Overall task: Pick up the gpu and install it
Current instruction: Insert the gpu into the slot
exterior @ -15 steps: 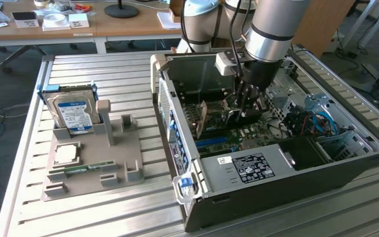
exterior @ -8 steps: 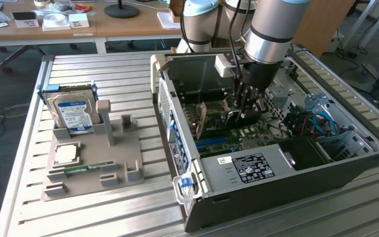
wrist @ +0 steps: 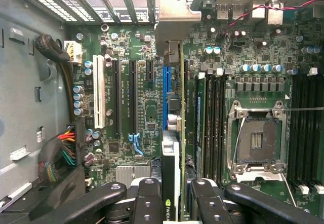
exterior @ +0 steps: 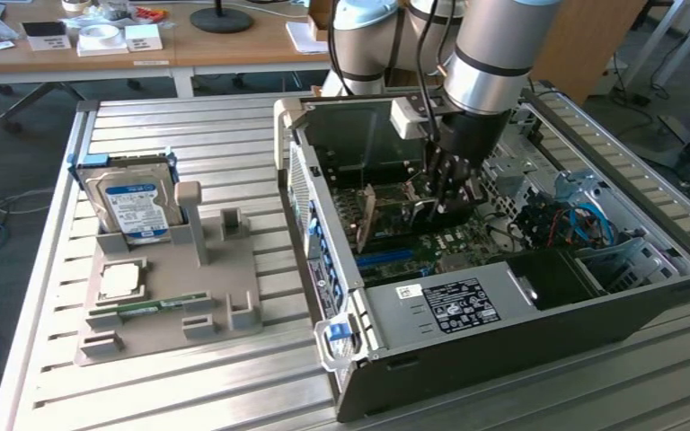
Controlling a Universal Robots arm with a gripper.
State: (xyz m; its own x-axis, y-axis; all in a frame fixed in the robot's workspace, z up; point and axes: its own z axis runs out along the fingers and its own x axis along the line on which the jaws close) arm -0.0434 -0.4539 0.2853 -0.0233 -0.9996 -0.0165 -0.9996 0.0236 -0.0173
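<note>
GPU (wrist: 171, 193): one, upright on edge inside the open computer case (exterior: 501, 305), clamped between the two black fingers (wrist: 147, 198) of the gripper (wrist: 174, 198). In the exterior view the card (exterior: 384, 215) stood over the motherboard (wrist: 147, 112), towards the exterior view's left of the gripper (exterior: 451, 202).

Counts: one case, one arm, and one grey holder tray (exterior: 201, 269) on the slatted bench (exterior: 141, 126), at the exterior view's left of the case. The tray carried one blue-labelled hard drive (exterior: 136, 202), one square processor chip (exterior: 121, 278) and one narrow memory stick (exterior: 154, 308). On the board were one white slot (wrist: 99, 97), one blue slot (wrist: 164, 97) and one empty processor socket (wrist: 256, 140).

Arm pose: it reached steeply down from the far side into the case, wrist pointing at the board.

Hard to tell: the wrist view showed the card edge-on, running along just beside the blue slot. Its bottom edge was hidden, so I could not tell whether it was touching or seated. Case parts partly hid the fingertips in the exterior view.
</note>
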